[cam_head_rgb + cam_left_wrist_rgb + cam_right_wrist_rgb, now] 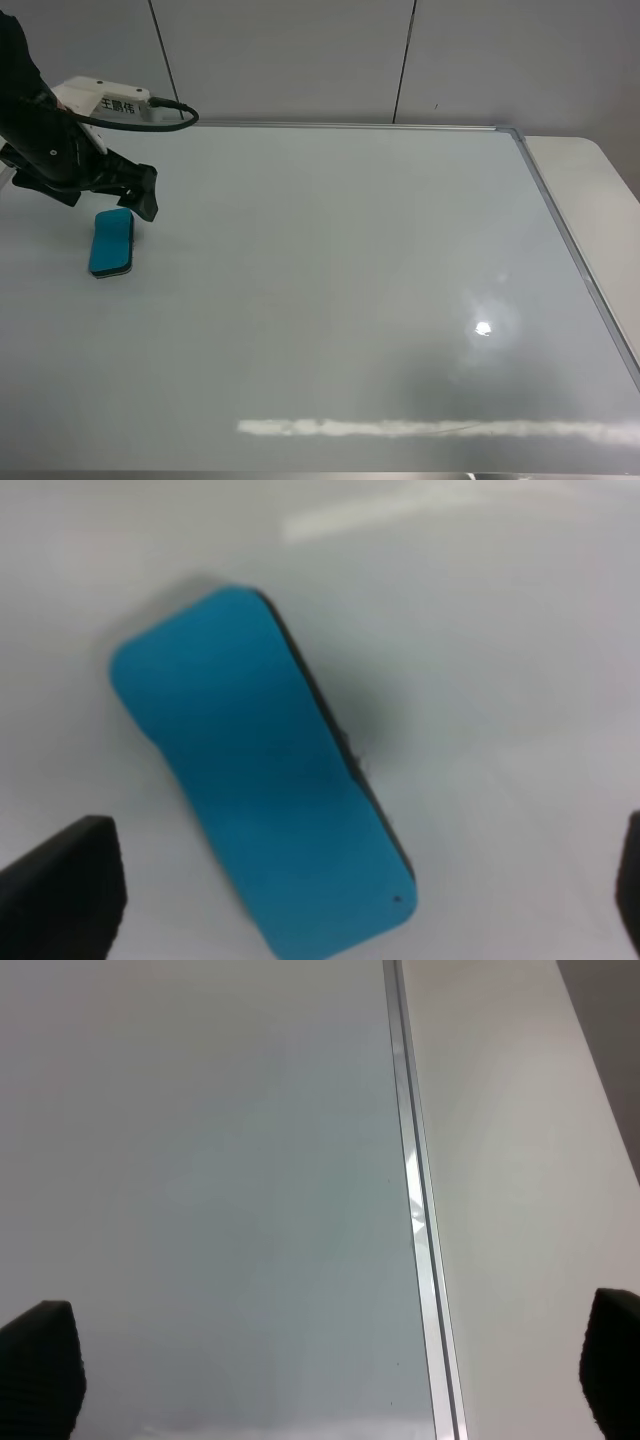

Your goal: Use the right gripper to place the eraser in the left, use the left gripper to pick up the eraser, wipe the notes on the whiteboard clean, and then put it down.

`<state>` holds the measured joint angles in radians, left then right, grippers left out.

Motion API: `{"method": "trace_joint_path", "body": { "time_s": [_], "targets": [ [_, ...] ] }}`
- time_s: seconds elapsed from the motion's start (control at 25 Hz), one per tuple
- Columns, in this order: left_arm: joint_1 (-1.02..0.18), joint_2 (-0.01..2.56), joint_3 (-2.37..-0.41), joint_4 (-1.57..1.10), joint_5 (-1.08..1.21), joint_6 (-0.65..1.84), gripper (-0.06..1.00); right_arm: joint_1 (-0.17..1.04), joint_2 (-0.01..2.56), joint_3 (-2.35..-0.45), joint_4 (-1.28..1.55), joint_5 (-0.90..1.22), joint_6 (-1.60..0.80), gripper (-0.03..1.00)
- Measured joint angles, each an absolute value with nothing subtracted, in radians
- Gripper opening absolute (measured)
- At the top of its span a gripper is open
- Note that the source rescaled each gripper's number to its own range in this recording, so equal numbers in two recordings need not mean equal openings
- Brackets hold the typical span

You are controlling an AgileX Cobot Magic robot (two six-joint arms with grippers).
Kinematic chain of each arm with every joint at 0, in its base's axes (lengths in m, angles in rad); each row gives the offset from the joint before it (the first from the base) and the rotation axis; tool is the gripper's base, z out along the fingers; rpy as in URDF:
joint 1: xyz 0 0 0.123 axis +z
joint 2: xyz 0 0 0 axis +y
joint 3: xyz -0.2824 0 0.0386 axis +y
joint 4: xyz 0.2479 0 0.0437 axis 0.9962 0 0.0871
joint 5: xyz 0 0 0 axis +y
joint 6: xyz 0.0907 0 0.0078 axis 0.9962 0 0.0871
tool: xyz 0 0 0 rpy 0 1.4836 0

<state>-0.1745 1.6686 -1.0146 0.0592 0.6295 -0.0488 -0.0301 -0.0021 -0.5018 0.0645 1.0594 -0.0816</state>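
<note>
The teal-blue eraser (111, 242) lies flat on the whiteboard (350, 280) near its left edge. My left gripper (143, 198) hangs just behind and above it, open and empty. In the left wrist view the eraser (260, 780) lies between the spread fingertips (62, 892) of the left gripper (345, 900), untouched. My right gripper (325, 1370) is open and empty above the board's right frame (415, 1210); it is out of the exterior high view. No red notes show on the board in any view.
A pale table top (590, 190) runs along the board's right side, beyond the silver frame (565, 240). A grey panelled wall (300, 60) stands behind the board. Light glare streaks (430, 428) lie near the board's front edge.
</note>
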Motion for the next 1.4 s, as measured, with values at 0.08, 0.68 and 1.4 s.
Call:
{"method": "trace_joint_path", "body": {
  "time_s": [0.08,0.68,1.4],
  "targets": [
    [-0.174,1.604,-1.015,0.065,0.657,-0.049,0.99,-0.030,-0.002,-0.502,0.064,1.059,-0.082,1.00],
    [-0.164,1.048,-1.013,0.084,0.932,-0.084,1.00,-0.030,-0.002,-0.502,0.064,1.059,-0.082,1.00],
    [-0.164,0.260,-0.818,0.142,1.008,-0.128,1.00,-0.030,-0.002,-0.502,0.064,1.059,-0.082,1.00]
  ]
}}
